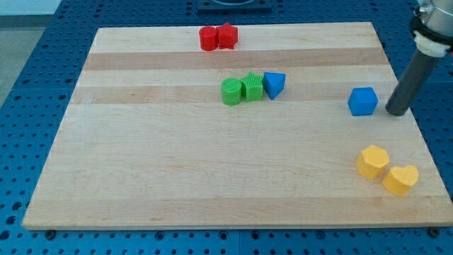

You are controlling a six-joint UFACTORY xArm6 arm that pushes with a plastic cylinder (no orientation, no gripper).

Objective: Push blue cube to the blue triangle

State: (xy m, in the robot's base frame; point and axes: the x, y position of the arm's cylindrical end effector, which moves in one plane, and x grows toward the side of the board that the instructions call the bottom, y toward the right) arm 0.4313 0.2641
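Between the blue cube at right and the blue triangle at upper centre the board lies bare, my tip just right of the cube.

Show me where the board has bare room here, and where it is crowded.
Bare: the whole lower-left of the wooden board, below the green blocks and left of the yellow blocks. Also the lane between the blue triangle and blue cube. Crowded: the right edge, where my tip sits just right of the cube, and the red blocks at top.
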